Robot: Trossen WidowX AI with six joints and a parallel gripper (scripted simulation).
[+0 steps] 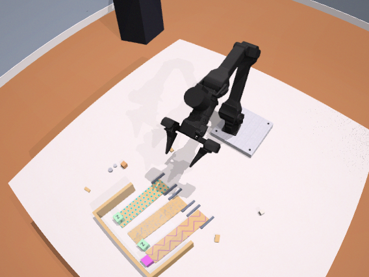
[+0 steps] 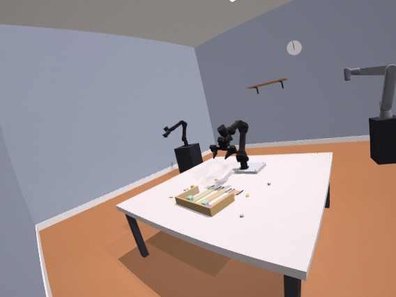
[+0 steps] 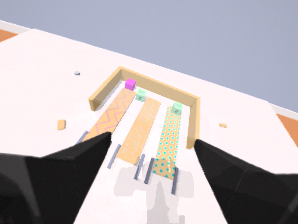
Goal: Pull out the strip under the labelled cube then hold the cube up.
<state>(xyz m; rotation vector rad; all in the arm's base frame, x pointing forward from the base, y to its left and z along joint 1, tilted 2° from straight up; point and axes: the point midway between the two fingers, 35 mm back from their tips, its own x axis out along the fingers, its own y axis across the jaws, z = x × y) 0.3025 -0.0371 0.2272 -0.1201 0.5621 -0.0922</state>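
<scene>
A wooden three-sided tray (image 1: 115, 199) (image 2: 217, 209) (image 3: 150, 82) holds three strips side by side: teal-dotted (image 1: 143, 201) (image 3: 170, 132), speckled tan (image 1: 159, 219) (image 3: 141, 130) and zigzag (image 1: 178, 235) (image 3: 110, 117). One green labelled cube (image 1: 117, 216) (image 3: 177, 107) rests on the far end of the dotted strip. A second green labelled cube (image 1: 142, 244) (image 3: 141, 94) sits at the far end of the speckled strip. A magenta cube (image 1: 147, 260) (image 3: 130, 84) sits at the far end of the zigzag strip. My gripper (image 1: 180, 158) (image 2: 219, 157) (image 3: 153, 139) is open and empty. It hangs in the air before the tray's open side, facing the strips.
Short grey handle bars (image 1: 158, 177) flank the strips' near ends. Small tan blocks (image 1: 123, 164) (image 1: 87, 189) (image 1: 217, 238), grey discs (image 1: 110, 170) and a white bit (image 1: 260, 212) lie scattered on the table. The arm's base plate (image 1: 256, 130) lies behind. A dark pedestal (image 1: 138, 19) stands off the table.
</scene>
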